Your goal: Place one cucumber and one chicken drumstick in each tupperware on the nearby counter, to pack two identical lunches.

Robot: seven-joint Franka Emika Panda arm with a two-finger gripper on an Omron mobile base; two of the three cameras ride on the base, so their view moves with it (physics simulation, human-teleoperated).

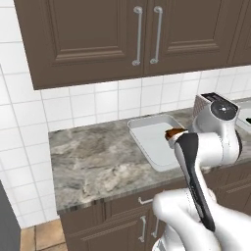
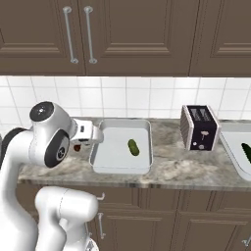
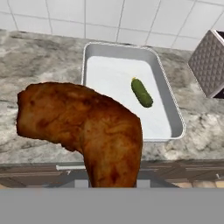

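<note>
While gripper (image 2: 77, 145) clamps glossy browned drumstick (image 3: 87, 131), stubby cucumber (image 3: 142, 92) lies in tray (image 3: 168, 105).

In the hand view, the chicken drumstick (image 3: 87, 131) hides the fingertips at bottom centre; the toaster (image 3: 211, 63) is cut by the right edge; in the right base view, a second tupperware (image 2: 235, 152) and its dark cucumber (image 2: 247, 153) run off the right edge.
</note>
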